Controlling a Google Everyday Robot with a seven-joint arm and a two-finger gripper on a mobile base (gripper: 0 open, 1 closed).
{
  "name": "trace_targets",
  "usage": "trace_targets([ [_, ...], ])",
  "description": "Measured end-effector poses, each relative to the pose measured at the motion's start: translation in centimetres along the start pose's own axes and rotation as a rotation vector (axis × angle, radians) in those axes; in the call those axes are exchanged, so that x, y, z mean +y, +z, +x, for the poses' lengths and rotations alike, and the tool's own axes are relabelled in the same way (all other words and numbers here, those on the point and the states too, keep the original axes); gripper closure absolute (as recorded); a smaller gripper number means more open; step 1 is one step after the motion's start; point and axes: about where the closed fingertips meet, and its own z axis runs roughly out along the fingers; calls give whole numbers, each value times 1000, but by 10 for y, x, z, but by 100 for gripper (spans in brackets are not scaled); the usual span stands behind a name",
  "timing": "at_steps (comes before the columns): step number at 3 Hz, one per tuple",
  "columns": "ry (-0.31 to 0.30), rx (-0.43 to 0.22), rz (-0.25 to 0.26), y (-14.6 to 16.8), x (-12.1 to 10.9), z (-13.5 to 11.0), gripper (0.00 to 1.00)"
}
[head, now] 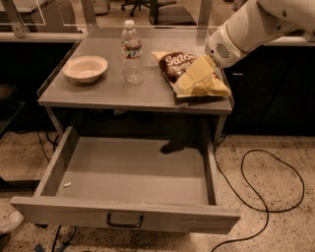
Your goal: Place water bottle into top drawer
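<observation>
Since the top drawer [59, 209] already stands pulled out, the step in hand looks like the reach for the water bottle [131, 51].
The bottle stands upright on the grey tabletop [108, 91], between a bowl [85, 68] and a chip bag [179, 64]. The pincer [189, 81] hovers over the bag; whether it is open or closed I cannot tell. It must next swing left. Office chairs [147, 7] stand beyond.

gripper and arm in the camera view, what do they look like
The arm is a thick, smooth white shell, rounded like a tube, with a round patch of small dark vent holes near its wrist end. The gripper, over the chip bag at the right of the tabletop, is pale cream-yellow, flat and wedge-shaped. No cables show on it.
</observation>
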Motion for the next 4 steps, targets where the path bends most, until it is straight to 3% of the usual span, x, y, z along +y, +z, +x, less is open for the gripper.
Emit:
trace_targets([
  [1,0,-10,-5,0,0,-3,0],
  [2,38,-52,-22,14,5,-13,0],
  [4,136,-193,-61,68,3,-69,0],
])
